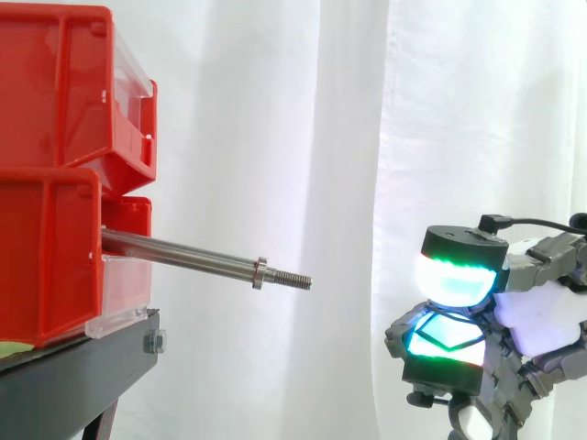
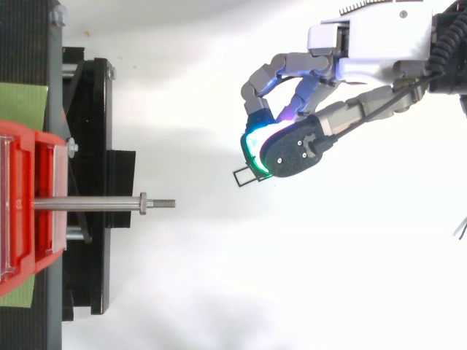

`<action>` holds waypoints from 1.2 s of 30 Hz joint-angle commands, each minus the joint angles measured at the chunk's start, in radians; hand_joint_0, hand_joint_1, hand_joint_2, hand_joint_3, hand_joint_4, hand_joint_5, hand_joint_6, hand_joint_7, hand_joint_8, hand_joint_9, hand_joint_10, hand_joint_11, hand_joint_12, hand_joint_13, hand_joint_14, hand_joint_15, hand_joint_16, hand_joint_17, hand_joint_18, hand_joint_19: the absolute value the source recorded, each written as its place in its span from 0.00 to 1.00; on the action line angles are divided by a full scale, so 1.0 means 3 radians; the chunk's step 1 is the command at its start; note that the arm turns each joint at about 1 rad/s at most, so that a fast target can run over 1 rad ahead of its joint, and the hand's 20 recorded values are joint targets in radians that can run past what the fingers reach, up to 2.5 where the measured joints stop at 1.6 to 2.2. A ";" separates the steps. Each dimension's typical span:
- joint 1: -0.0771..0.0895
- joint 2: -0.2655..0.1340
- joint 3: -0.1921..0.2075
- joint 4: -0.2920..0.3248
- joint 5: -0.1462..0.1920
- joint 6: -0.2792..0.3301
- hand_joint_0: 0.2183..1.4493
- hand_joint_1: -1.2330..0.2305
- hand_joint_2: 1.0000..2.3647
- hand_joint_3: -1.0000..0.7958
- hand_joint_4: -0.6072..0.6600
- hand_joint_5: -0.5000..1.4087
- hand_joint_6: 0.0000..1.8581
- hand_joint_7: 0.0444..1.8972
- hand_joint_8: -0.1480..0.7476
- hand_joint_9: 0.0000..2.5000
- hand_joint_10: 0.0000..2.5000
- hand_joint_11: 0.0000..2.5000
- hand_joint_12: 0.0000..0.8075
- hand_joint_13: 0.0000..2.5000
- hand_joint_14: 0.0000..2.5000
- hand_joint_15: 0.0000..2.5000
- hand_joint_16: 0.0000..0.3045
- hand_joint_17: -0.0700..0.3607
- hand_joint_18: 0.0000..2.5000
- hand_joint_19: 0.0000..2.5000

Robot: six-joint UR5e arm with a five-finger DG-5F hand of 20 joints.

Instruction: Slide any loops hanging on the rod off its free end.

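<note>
Evidently the rod (image 1: pixel 183 252) is bare. It projects from between the red bins (image 1: pixel 55 183) on the black stand (image 1: pixel 83 367), pointing toward 3 o'clock in both views and sloping slightly down in the side view. It ends in a collar nut (image 1: pixel 260 273) and a short threaded tip (image 1: pixel 292 280). I see nothing hanging on the shaft between the bins and the tip.

From above, the hand (image 2: pixel 306 142) sits at about 2 o'clock from the rod's free end, well apart from it. In the side view it lies at about 4 o'clock, lower than the tip. Its fingers are curled inward, and the glowing pads (image 2: pixel 254 140) are pressed together on a thin dark wire loop (image 2: pixel 246 176). The loop's rectangular outline juts out toward 8 o'clock from the pinch. From the side I cannot make out the loop between the pads (image 1: pixel 456 275).

I judge that the loop is pinched at one edge so that its open frame stays free of the fingers, which a thin wire shape needs if it is to clear a threaded end without snagging. The hand's position beyond and to one side of the tip suits a loop already drawn off the rod. I therefore read the sliding step as done for this loop, with release as what remains. The main risk I see is the thin wire slipping from between the pads.
</note>
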 commanded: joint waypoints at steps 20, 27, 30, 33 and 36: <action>0.0001 0.0000 0.0000 0.0000 0.0000 0.0000 0.28 0.39 0.01 0.43 0.59 0.19 0.44 0.73 0.52 0.40 0.00 0.13 0.34 0.34 0.00 0.06 0.14 0.38 0.30 0.13; 0.0001 0.0000 0.0000 0.0000 -0.0005 0.0000 0.28 0.36 0.01 0.45 0.59 0.17 0.46 0.70 0.51 0.38 0.00 0.13 0.33 0.33 0.00 0.06 0.14 0.39 0.29 0.13; -0.0005 0.0000 0.0000 -0.0005 -0.0021 0.0000 0.28 0.34 0.01 0.41 0.61 0.17 0.46 0.70 0.50 0.37 0.00 0.13 0.33 0.33 0.00 0.06 0.14 0.39 0.29 0.13; -0.0005 0.0000 0.0000 -0.0005 -0.0021 0.0000 0.27 0.33 0.01 0.34 0.61 0.16 0.46 0.68 0.51 0.37 0.00 0.13 0.34 0.33 0.00 0.05 0.14 0.39 0.29 0.13; -0.0005 0.0000 0.0000 0.0000 -0.0021 0.0000 0.25 0.35 0.00 0.29 0.62 0.16 0.46 0.66 0.51 0.37 0.00 0.13 0.34 0.33 0.00 0.05 0.15 0.40 0.30 0.13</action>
